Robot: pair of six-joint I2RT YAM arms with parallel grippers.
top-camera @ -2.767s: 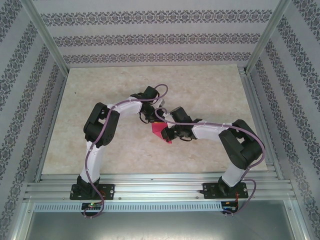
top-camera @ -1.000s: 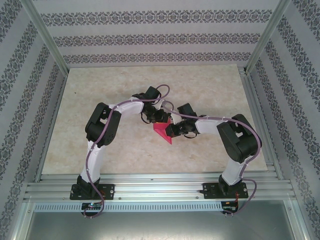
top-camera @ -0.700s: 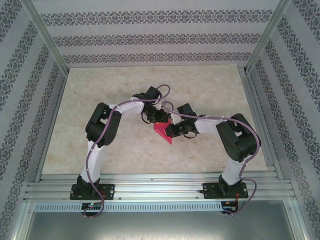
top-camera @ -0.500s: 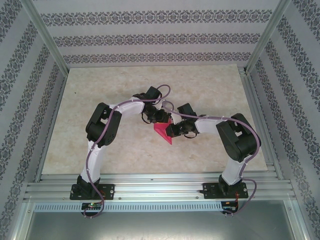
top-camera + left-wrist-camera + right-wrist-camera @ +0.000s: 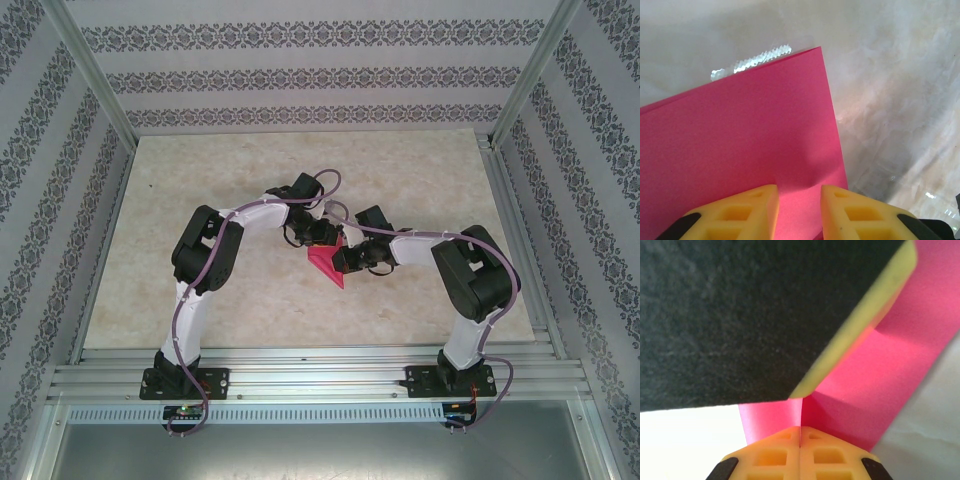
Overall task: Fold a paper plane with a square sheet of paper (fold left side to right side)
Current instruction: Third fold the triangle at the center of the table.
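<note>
The pink square sheet of paper [image 5: 324,266], folded to a pointed wedge, sits mid-table between both arms. My left gripper [image 5: 325,238] stands at its far edge. In the left wrist view the left gripper [image 5: 799,195] has its yellow fingers apart, resting on the flat paper [image 5: 740,140]. My right gripper [image 5: 343,260] is at the paper's right side. In the right wrist view the right gripper [image 5: 800,432] is shut, with a raised flap of the paper [image 5: 865,400] pinched between the fingers. The left finger's black pad [image 5: 740,315] looms just above it.
The marbled beige table [image 5: 420,170] has free room all round the paper. Aluminium rails [image 5: 300,365] run along the near edge by the arm bases. Patterned walls and metal posts close in the other three sides. A shiny strip [image 5: 750,62] glints past the paper's far edge.
Since the earliest frame the right arm has drawn in slightly toward the far side, and more of the paper shows. Over the last second hardly anything visibly moves.
</note>
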